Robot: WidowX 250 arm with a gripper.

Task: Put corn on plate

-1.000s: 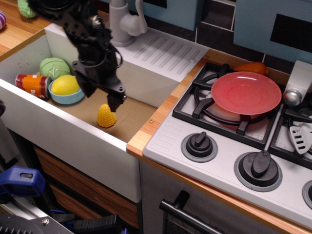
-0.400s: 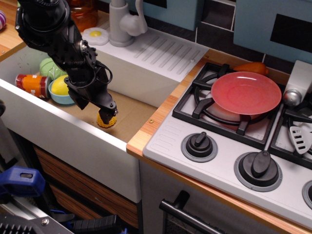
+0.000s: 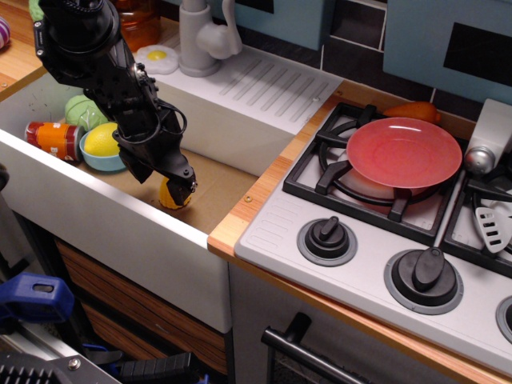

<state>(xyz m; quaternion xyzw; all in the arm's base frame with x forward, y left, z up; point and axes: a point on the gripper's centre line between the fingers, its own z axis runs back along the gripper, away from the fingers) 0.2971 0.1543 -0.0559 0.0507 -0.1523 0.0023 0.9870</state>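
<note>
The yellow corn (image 3: 166, 195) stands on the brown floor of the sink (image 3: 232, 188), mostly hidden by my black gripper (image 3: 178, 190). The gripper reaches down into the sink from the upper left, and its fingers are closed around the corn, which still rests on the sink floor. The red-pink plate (image 3: 404, 152) lies on the stove's back-left burner grate, far to the right and higher than the sink.
A light-blue bowl (image 3: 100, 162) with a lemon (image 3: 102, 140), a green toy (image 3: 84, 110) and an orange can (image 3: 54, 138) sit at the sink's left end. The faucet (image 3: 200, 36) stands behind. An orange carrot toy (image 3: 412, 110) lies behind the plate; knobs (image 3: 326, 236) line the stove front.
The gripper has come down from just above the corn onto it, and its fingers have closed around it. The corn now shows less. The plate has not moved.
</note>
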